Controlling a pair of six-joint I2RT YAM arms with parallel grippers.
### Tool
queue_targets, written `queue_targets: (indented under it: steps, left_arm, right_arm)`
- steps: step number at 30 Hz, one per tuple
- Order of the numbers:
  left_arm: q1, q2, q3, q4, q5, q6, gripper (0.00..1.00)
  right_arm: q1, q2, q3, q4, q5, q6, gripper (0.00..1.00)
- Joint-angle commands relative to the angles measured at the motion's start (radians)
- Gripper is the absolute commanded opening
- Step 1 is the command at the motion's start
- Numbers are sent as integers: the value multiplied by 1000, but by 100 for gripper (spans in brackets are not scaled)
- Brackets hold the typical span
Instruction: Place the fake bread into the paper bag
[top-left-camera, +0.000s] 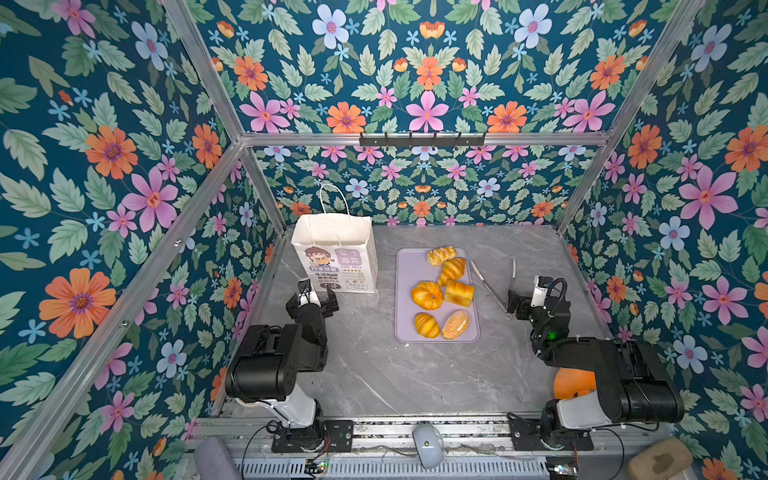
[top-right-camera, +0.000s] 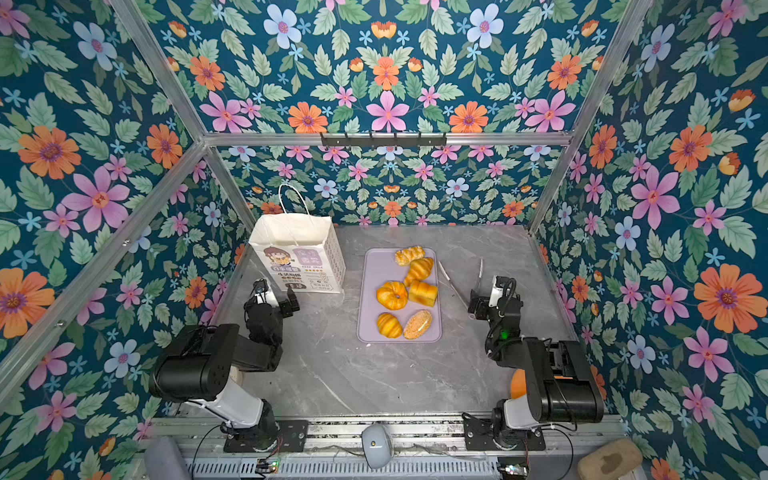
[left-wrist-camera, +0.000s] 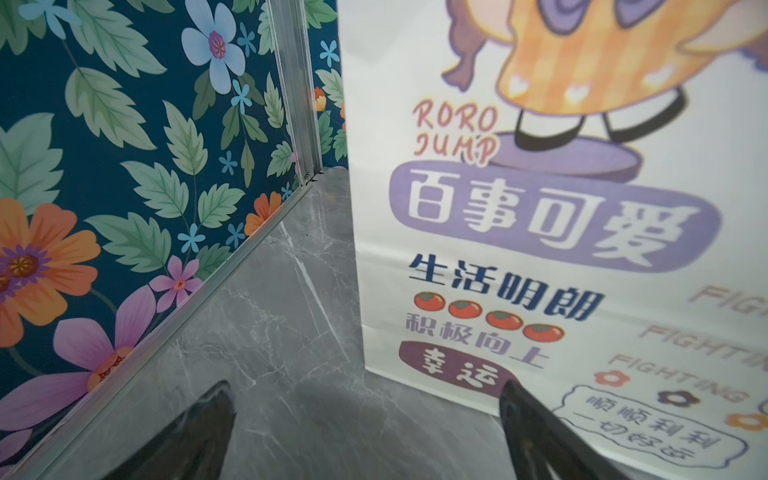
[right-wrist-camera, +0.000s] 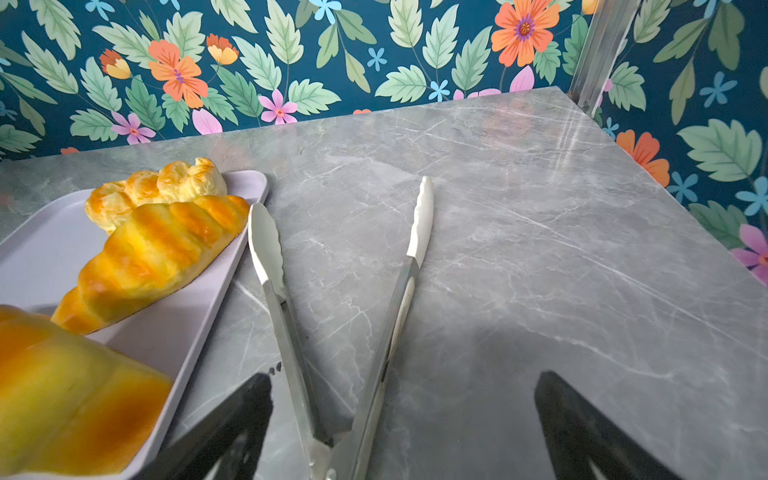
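The white paper bag (top-left-camera: 334, 253) (top-right-camera: 297, 253) stands upright at the back left, its printed face filling the right half of the left wrist view (left-wrist-camera: 540, 208). Several glossy fake breads lie on a lilac tray (top-left-camera: 409, 266): a braided pastry (top-left-camera: 441, 254) (right-wrist-camera: 158, 187), a croissant (top-left-camera: 452, 270) (right-wrist-camera: 153, 257), a pumpkin bun (top-left-camera: 427, 295), a block loaf (top-left-camera: 459, 293) and a crumbed roll (top-left-camera: 455, 324). My left gripper (top-left-camera: 318, 293) (left-wrist-camera: 368, 390) is open and empty just in front of the bag's base. My right gripper (top-left-camera: 519, 301) (right-wrist-camera: 404, 382) is open beside the tray, straddling the hinge end of metal tongs (right-wrist-camera: 345, 311).
The tongs (top-left-camera: 490, 289) lie splayed on the grey marble tabletop (top-left-camera: 374, 374) right of the tray. An orange plush lump (top-left-camera: 573, 382) sits behind the right arm's base. Floral walls and aluminium posts close in the left, back and right sides.
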Motion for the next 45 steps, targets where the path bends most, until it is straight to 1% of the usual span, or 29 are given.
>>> queue_targets:
  steps: [1, 41, 45]
  left_arm:
    - [1, 0, 2, 2, -4, 4, 100]
    - [1, 0, -1, 2, -5, 4, 100]
    - [1, -22, -12, 10, 10, 10, 100]
  right_arm:
    - [1, 1, 2, 6, -2, -12, 99]
    - [1, 1, 2, 5, -3, -12, 99]
    - [0, -6, -13, 30, 0, -12, 99]
